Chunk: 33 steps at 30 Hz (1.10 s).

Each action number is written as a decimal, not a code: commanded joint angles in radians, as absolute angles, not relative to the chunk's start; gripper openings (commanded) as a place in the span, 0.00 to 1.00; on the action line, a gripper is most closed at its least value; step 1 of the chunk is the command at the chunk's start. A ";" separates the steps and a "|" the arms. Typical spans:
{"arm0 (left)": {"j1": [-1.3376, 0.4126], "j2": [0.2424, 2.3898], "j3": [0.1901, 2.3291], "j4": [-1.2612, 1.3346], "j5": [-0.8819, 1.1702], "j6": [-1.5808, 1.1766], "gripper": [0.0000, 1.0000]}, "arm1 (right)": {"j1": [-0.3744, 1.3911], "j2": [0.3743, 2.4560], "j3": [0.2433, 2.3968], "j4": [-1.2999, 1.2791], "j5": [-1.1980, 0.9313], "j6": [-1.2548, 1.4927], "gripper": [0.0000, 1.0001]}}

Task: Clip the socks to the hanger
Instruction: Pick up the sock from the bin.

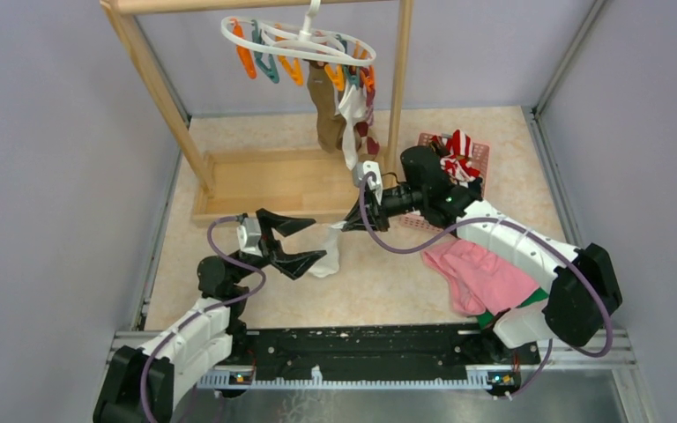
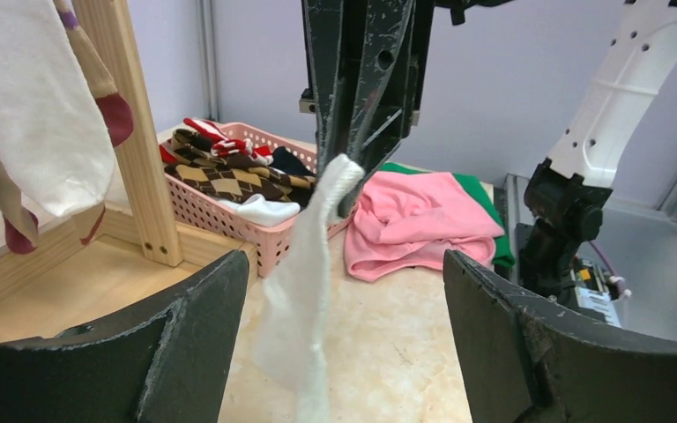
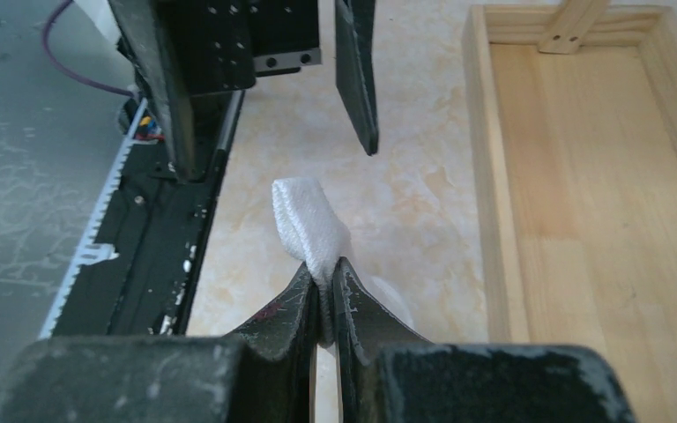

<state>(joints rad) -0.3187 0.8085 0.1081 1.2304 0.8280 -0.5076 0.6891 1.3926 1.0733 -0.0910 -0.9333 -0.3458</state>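
The white hanger (image 1: 300, 40) with orange and teal clips hangs from the wooden rack's top bar. An olive-brown sock (image 1: 324, 110) and a white one (image 1: 350, 132) dangle from it. My right gripper (image 1: 345, 226) is shut on the cuff of another white sock (image 1: 328, 251), which hangs down to the table. In the right wrist view the cuff (image 3: 308, 220) loops out of the closed right gripper (image 3: 328, 269). My left gripper (image 1: 319, 240) is open just short of that sock. In the left wrist view the sock (image 2: 304, 291) hangs just beyond the spread fingers of the left gripper (image 2: 345, 260), nearer the left one.
A pink basket (image 1: 480, 159) at the back right holds more socks, argyle (image 2: 229, 181) and red-striped. A pink cloth (image 1: 480, 273) over a green cloth (image 1: 494, 317) lies under the right arm. The wooden rack's base tray (image 1: 273, 181) and post (image 1: 399, 79) stand just behind the grippers.
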 commanded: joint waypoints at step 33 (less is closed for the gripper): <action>-0.463 0.866 0.238 0.970 0.613 -0.323 0.00 | 0.683 1.249 0.961 0.020 -0.815 -0.364 0.78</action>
<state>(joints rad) -0.4603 0.9234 0.2340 1.0222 0.7330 -0.2733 0.6888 1.4052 1.0603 -0.1413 -0.9333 -0.3073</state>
